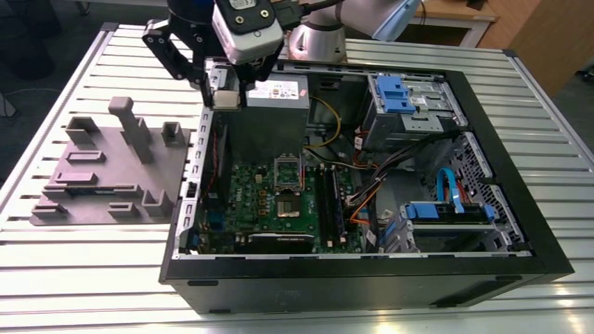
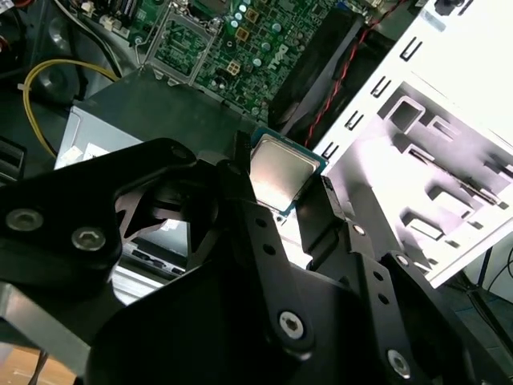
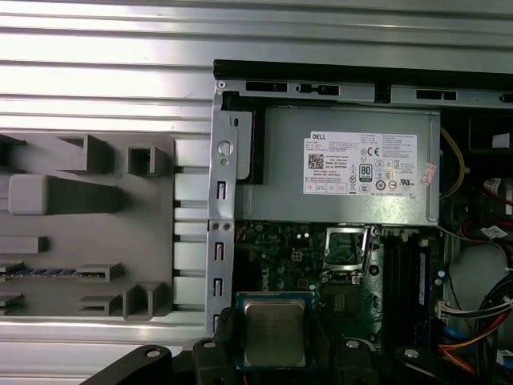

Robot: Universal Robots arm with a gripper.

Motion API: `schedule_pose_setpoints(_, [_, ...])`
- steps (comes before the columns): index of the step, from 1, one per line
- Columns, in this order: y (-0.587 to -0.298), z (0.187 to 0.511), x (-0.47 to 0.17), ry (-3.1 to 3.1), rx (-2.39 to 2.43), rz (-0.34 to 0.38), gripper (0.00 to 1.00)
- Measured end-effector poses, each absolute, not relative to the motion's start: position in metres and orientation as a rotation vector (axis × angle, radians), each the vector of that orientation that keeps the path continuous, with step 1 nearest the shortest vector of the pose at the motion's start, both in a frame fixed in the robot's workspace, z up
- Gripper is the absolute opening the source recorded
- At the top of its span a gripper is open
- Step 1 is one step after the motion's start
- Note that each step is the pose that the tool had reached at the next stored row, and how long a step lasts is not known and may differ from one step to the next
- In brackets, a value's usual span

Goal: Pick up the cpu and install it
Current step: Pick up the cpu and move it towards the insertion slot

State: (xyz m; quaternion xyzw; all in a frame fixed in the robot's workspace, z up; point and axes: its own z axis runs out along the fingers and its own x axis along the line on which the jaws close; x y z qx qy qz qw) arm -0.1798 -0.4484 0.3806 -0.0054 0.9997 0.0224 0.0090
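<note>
Two fingers (image 2: pixel 327 202) of the tool (image 2: pixel 282 178) clamp the cpu (image 2: pixel 276 170). It hangs over the computer case (image 1: pixel 371 277), near its power supply (image 1: pixel 269 115).

Cpu (image 3: pixel 274 333): silver top, teal-green rim. Gripper (image 3: pixel 274 343): matte black. Fixture (image 1: pixel 107 174), left of exterior frame: uniform grey. Table (image 1: pixel 83 278): pale silver, parallel ribbed slats. Computer case (image 1: pixel 371 282): black shell, bare-metal interior. Motherboard (image 1: pixel 269 202): green, speckled with small components. Drive caddies (image 1: pixel 401 90), upper right: blue. Power supply (image 3: pixel 280 160): grey, white label.
</note>
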Motion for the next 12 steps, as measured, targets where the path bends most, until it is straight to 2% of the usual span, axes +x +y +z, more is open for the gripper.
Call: schedule_pose_setpoints(12, [-0.4484, 0.3805, -0.1756, 3.123, -0.017, 0.070, 0.47])
